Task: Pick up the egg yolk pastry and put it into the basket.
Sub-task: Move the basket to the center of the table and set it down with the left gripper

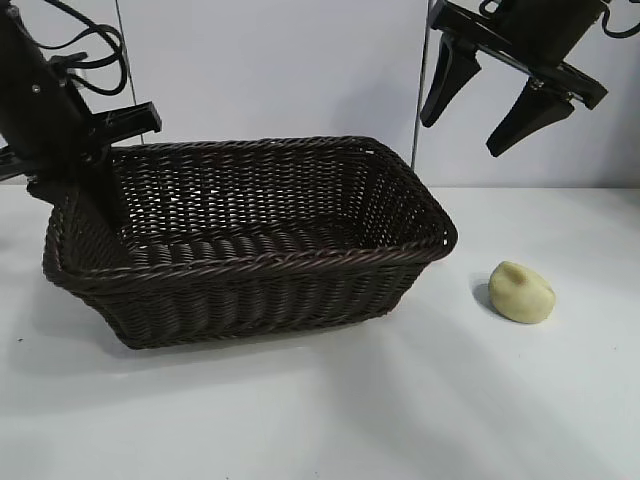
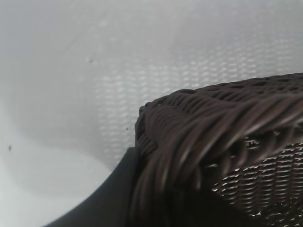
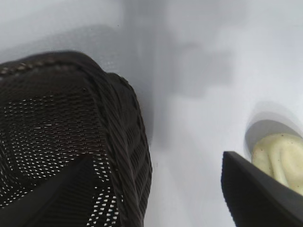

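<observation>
Sideways, egg yolk pastry (image 1: 521,292) tip points toward basket (image 1: 250,262).

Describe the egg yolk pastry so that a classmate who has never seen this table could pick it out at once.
Find the large dark brown wicker basket on the white table. Just off its right end, apart from it, lies the egg yolk pastry, below the raised open right gripper. It is the only small, pale yellow, rounded doughy lump there.

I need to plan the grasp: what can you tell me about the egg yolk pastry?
The egg yolk pastry is a small pale yellow lump, rounded, matte and doughy-looking, with a faint swirl on top. It rests on the white table, apart from the basket, on its right side. Nothing grips it; the right hand hangs open above.
</observation>
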Available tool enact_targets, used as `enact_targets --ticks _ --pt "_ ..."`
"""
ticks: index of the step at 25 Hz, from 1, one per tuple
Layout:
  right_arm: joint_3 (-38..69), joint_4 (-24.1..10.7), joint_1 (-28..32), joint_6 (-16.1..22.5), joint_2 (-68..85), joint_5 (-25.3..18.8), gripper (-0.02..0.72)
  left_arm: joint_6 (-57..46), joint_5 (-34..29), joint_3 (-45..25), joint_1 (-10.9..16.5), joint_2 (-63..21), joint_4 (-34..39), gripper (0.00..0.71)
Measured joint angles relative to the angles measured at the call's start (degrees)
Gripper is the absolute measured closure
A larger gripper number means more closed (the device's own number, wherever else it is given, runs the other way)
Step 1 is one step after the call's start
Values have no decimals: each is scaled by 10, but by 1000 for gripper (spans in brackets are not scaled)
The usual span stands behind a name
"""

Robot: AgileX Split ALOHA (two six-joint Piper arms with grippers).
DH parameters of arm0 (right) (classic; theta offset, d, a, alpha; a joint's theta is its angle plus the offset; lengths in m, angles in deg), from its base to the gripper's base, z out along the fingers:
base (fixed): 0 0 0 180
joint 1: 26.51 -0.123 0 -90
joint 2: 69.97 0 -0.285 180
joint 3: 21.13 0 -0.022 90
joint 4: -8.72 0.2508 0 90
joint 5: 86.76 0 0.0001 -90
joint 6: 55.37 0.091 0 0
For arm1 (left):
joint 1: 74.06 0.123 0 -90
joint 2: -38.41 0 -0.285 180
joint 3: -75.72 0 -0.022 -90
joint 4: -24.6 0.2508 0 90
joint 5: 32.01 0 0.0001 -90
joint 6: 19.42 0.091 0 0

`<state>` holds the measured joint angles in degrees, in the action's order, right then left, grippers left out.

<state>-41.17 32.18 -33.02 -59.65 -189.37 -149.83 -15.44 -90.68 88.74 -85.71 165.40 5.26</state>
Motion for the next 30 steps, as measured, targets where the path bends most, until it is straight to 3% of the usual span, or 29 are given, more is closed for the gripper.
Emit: enact_targets --ticks 19,22,26,30 --pt "0 0 0 0 0 0 164 21 31 6 0 49 -29 589" --pt "0 0 0 0 0 0 164 21 31 6 0 49 -36 480" --pt "0 0 0 0 0 0 164 21 33 6 0 49 -40 259" --pt "0 0 0 0 0 0 164 21 18 6 1 49 -40 189"
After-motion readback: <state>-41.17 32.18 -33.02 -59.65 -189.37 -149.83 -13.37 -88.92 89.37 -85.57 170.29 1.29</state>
